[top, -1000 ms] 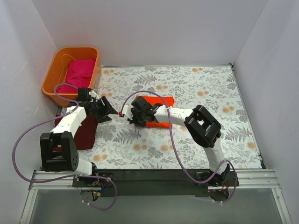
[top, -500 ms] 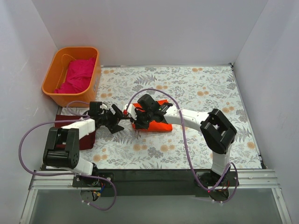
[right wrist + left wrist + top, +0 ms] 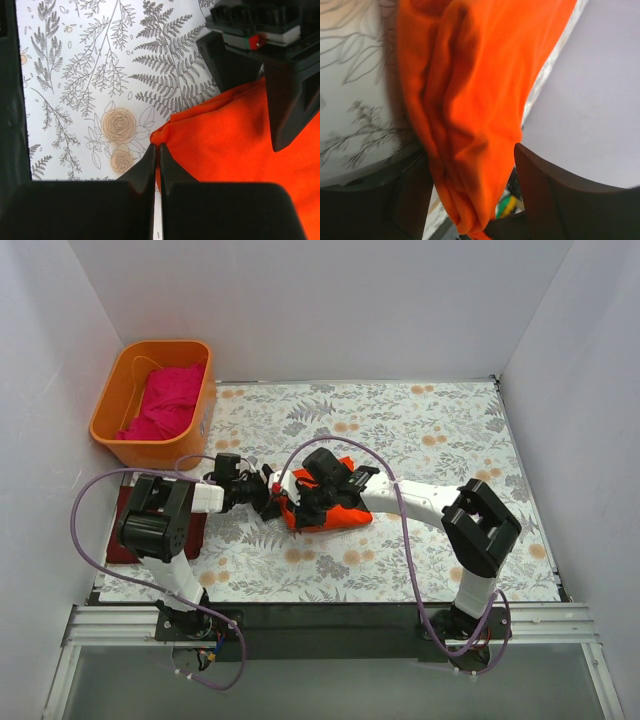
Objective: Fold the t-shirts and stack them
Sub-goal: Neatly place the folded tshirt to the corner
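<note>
— Orange-red soft cloth t-shirt (image 3: 338,510) is lying bunched near the middle of the floral worktop (image 3: 450,440), a little toward the left edge. Who is holding it?

— Only the right arm is. The left gripper (image 3: 268,497) is closing around a thick fold of it, with cloth filling the gap between its fingers. The right gripper (image 3: 303,510) is pinching the cloth's edge, its fingers pressed together with only a sliver of hem between them.

— How far along is the job looking?

— Roughly a third, I am judging. The dark maroon t-shirt (image 3: 118,548) is resting flat at the left edge, partly hidden under the left arm and seemingly folded. The orange-red one is looking like a compact bundle, but it is not yet stacked. The magenta-pink t-shirt (image 3: 168,400) is sitting crumpled in the rigid orange plastic tub (image 3: 105,425) by the far left corner, neither folded nor stacked.

— And room for moving?

— Toward the right and far edges the worktop is offering wide space. The left side is tight: wall, tub and the doubled-back left arm are crowding the maroon shirt. The two grippers are also working almost touching each other.
</note>
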### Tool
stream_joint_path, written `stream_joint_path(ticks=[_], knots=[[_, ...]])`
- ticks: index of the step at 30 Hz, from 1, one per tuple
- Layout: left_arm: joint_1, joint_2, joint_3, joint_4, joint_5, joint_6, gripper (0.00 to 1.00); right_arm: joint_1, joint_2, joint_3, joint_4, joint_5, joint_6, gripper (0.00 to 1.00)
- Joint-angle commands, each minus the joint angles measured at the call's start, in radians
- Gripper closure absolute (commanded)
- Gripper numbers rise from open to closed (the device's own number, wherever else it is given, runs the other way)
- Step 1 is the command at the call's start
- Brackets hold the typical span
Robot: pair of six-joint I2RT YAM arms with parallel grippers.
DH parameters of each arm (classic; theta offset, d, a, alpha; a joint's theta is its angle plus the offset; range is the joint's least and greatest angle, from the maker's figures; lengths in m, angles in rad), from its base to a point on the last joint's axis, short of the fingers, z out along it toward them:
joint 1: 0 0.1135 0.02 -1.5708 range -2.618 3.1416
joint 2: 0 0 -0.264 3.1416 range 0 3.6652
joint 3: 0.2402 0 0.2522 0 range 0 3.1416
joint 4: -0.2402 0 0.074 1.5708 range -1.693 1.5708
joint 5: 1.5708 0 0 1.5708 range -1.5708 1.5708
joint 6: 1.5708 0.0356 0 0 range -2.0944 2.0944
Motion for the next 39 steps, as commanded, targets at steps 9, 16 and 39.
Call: stream_joint_path(ticks=[9,16,39], knots=[[-0.042,0.188,0.078,-0.097,0.146,0.12,0.46,0.019,-0.1,-0.079,0.068,-0.056,-0.001,0.99],[-0.068,0.218,0.061,-0.088,0.144,0.106,0.43,0.024,-0.11,-0.083,0.102,-0.062,0.039,0.99],[-0.041,-0.087,0.299,-0.844,-0.201,0.68,1.0,0.035,-0.245,-0.137,0.008,-0.09,0.041,0.01]])
